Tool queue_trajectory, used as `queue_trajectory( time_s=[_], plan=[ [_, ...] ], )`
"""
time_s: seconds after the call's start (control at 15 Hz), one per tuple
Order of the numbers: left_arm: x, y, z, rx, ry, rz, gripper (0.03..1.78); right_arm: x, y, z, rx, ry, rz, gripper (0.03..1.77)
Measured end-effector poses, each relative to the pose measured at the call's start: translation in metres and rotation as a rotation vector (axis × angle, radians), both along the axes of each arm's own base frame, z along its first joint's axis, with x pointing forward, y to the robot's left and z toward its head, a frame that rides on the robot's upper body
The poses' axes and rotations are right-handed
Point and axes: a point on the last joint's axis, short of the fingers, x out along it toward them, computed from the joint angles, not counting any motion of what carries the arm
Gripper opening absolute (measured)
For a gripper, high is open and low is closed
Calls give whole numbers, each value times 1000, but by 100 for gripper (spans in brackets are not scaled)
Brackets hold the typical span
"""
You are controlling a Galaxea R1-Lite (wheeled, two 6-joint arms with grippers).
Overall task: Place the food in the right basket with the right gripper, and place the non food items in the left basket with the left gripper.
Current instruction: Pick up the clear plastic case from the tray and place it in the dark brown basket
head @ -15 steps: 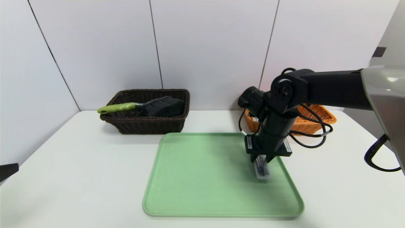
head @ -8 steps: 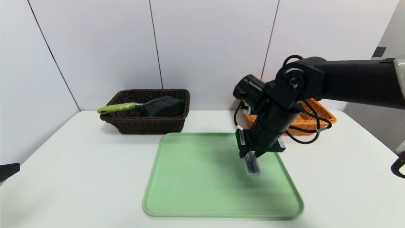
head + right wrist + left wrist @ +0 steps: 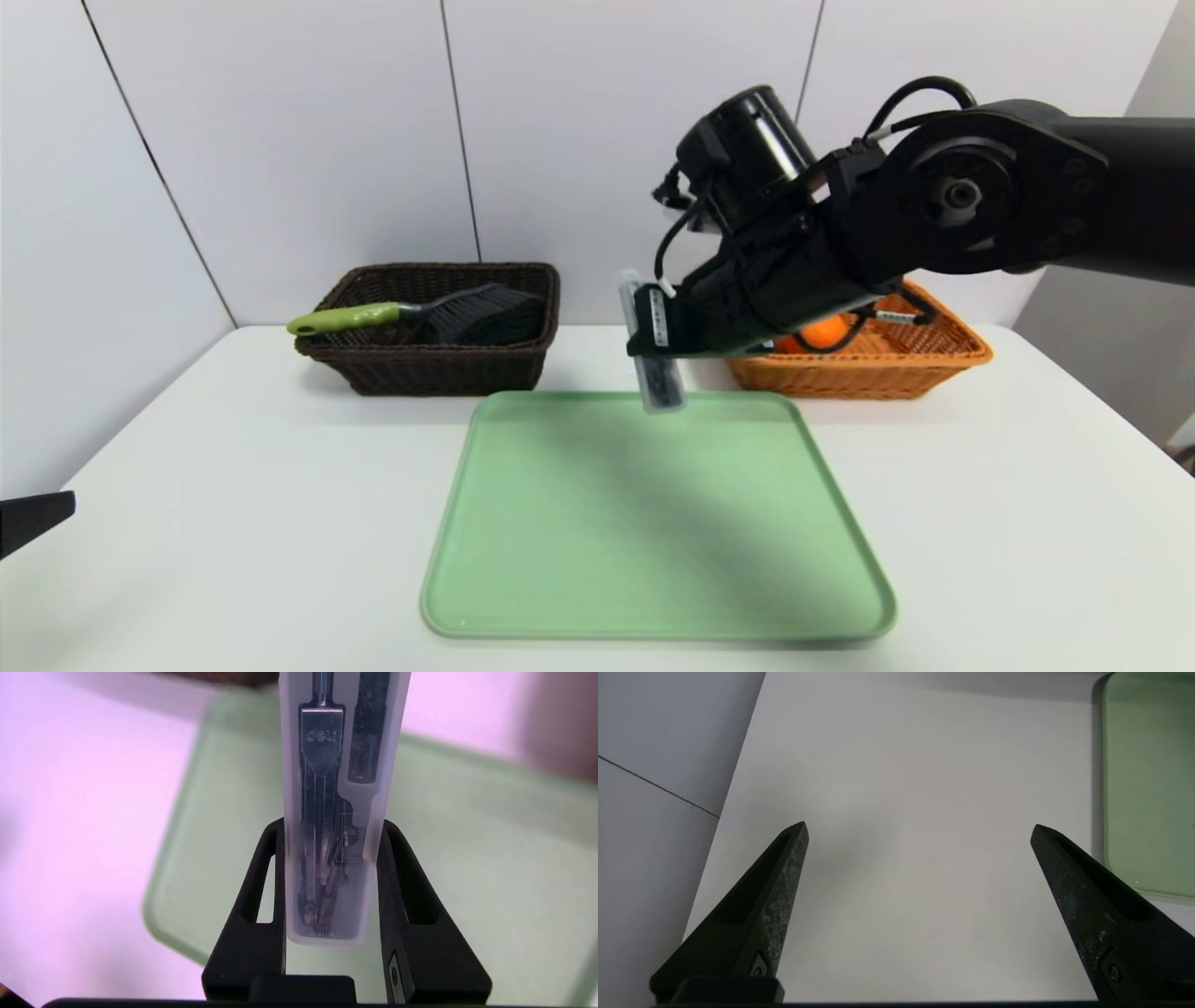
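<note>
White wall panels stand behind a white worktop [image 3: 233, 485] that carries a green tray [image 3: 653, 523] near the middle of its front half. A dark wicker basket [image 3: 439, 364] sits toward the rear left of the worktop and holds a brush with a green handle [image 3: 420, 315], the handle overhanging the basket's left rim. An orange wicker basket [image 3: 896, 364] sits toward the rear right; an orange item [image 3: 826, 331] shows inside it, mostly hidden by the right arm. The right end effector [image 3: 653, 359] hangs in the air above the rear edge of the tray, clear of its surface, pointing down and toward the left. Its fingers [image 3: 264, 905] are pressed onto the two long sides of a translucent plastic case [image 3: 338, 812] containing a metal drawing compass; the case projects beyond the fingertips, and the mark "deli" is legible on the compass. The case is thus off the tray, between the two baskets. The left end effector [image 3: 920, 830] is at the front left edge of the worktop, fingers spread wide with nothing between them, the tray's left edge just beside one finger in the left wrist view.
</note>
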Motion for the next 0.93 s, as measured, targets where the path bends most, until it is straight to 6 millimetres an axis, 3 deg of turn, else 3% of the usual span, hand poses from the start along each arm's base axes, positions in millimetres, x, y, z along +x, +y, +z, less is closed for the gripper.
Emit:
queue_trajectory(
  time_s=[0.2,0.4,0.67,0.93],
  plan=[
    [5,-2,0,-12,-30,-13,169,8,18,18,150,-197,-2,54],
    [7,-2,-6,-7,-9,-12,169,26,39,23,274,-422,-36,54],
    [8,-2,-11,1,14,-15,169,41,68,16,371,-593,-23,54],
    [8,-2,-13,34,26,-30,169,53,91,-6,429,-646,-9,54]
  ],
)
